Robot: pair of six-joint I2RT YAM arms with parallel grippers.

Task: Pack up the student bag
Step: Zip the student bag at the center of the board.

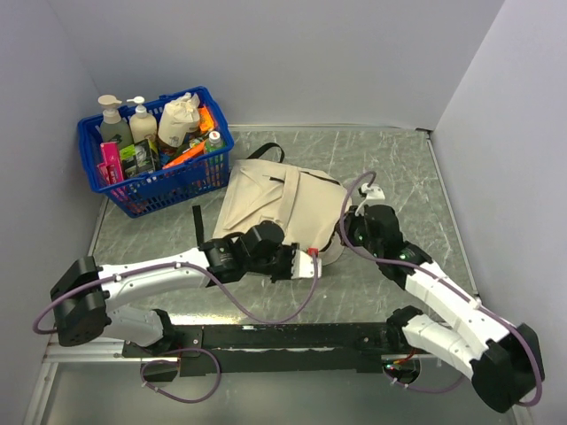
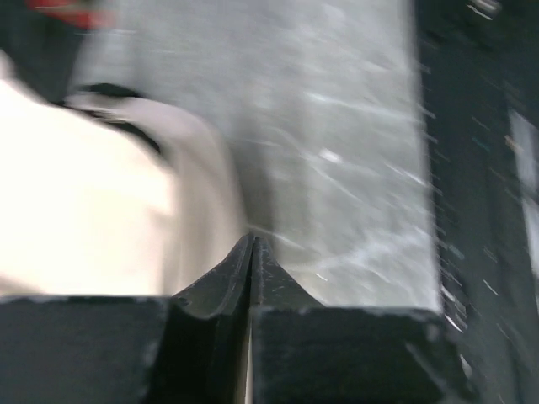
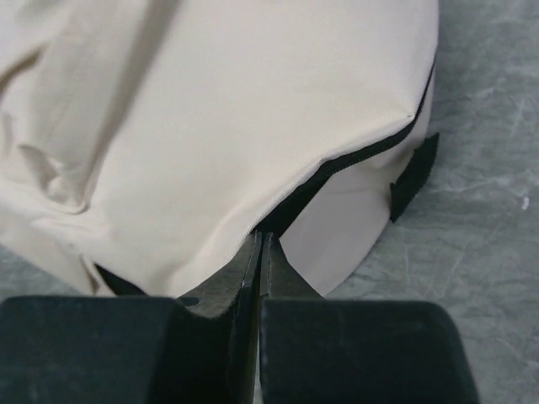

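1. Blue, the plastic basket point(image 1: 164, 188) stands at the far left corner of the table, well apart from both arms. It is crammed with pump bottles point(image 1: 124, 124), a small cloth pouch point(image 1: 180, 119) and orange and pink items. Neither arm is carrying anything from it.
2. Low at the near edge of the student bag point(image 1: 266, 199), the left gripper point(image 2: 251, 246) has its fingers pressed together with nothing seen between them. Its wrist view is blurred, with cream fabric showing to its left.
3. That bag lies flat in the middle of the table, just right of the basket, with black straps point(image 1: 266, 150) trailing from its far and near-left edges. It looks zipped and limp, so I judge the step in hand to be opening it, with no packing begun yet.
4. At the bag's near right edge, the right gripper point(image 3: 259, 244) has its fingers together and its tips at the black zipper trim point(image 3: 354, 160). Whether they pinch a zipper pull, I cannot tell.
5. By my reading, the next move calls for a sure hold on the pull and a draw along the curved trim. The other arm would need to pin the soft cloth, which is otherwise likely to bunch and slide.
6. Underneath, the table point(image 1: 399, 177) is grey-green, marbled, smooth and faintly glossy. Plain pale walls point(image 1: 310, 53) close it in on three sides.
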